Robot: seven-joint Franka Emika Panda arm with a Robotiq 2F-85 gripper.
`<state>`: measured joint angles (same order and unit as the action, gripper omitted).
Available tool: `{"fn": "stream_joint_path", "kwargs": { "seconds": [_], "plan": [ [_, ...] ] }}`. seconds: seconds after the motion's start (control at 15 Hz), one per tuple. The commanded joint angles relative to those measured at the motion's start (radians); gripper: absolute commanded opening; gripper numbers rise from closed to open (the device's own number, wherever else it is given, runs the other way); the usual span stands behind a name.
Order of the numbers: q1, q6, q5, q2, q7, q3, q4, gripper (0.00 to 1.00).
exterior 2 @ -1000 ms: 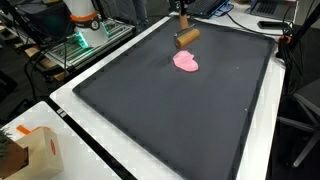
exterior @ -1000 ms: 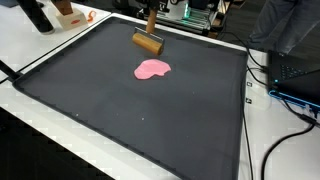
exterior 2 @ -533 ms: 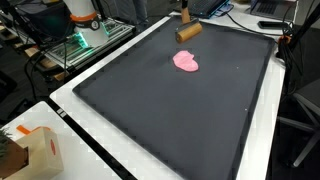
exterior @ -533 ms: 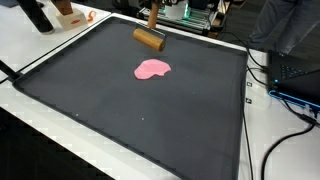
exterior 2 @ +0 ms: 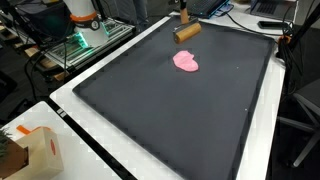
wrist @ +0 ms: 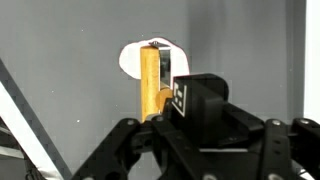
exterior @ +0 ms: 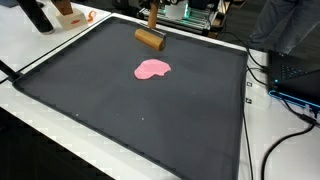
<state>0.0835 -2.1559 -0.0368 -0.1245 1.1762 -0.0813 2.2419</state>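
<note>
Fingers (wrist: 200, 100) grip wooden roller (exterior: 149, 39); pink dough (exterior: 152, 69) — apart.

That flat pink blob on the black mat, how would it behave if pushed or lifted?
The flat pink blob lies thin with an irregular outline, so it is probably soft and would sag if lifted. Flat against the black mat, it should not roll and may cling or smear. The wooden roller in the end effector would likely dent it.

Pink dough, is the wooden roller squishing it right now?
No, the wooden roller is apart from the pink dough, with a strip of bare black mat between them.
</note>
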Motion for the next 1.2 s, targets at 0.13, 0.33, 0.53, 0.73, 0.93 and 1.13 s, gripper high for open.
{"fn": "stream_joint_path", "kwargs": {
  "seconds": [0.13, 0.33, 0.53, 0.73, 0.93, 1.13],
  "plan": [
    [-0.034, 0.184, -0.262, 0.031, 0.138, 0.116, -0.092, 0.25],
    [-0.079, 0.259, -0.367, 0.081, 0.154, 0.170, -0.135, 0.25],
    [-0.133, 0.314, -0.463, 0.145, 0.136, 0.207, -0.178, 0.25],
    [-0.186, 0.350, -0.538, 0.210, 0.109, 0.224, -0.208, 0.25],
    [-0.233, 0.368, -0.594, 0.268, 0.081, 0.229, -0.230, 0.25],
    [-0.274, 0.363, -0.637, 0.313, 0.048, 0.233, -0.241, 0.25]
  ]
}}
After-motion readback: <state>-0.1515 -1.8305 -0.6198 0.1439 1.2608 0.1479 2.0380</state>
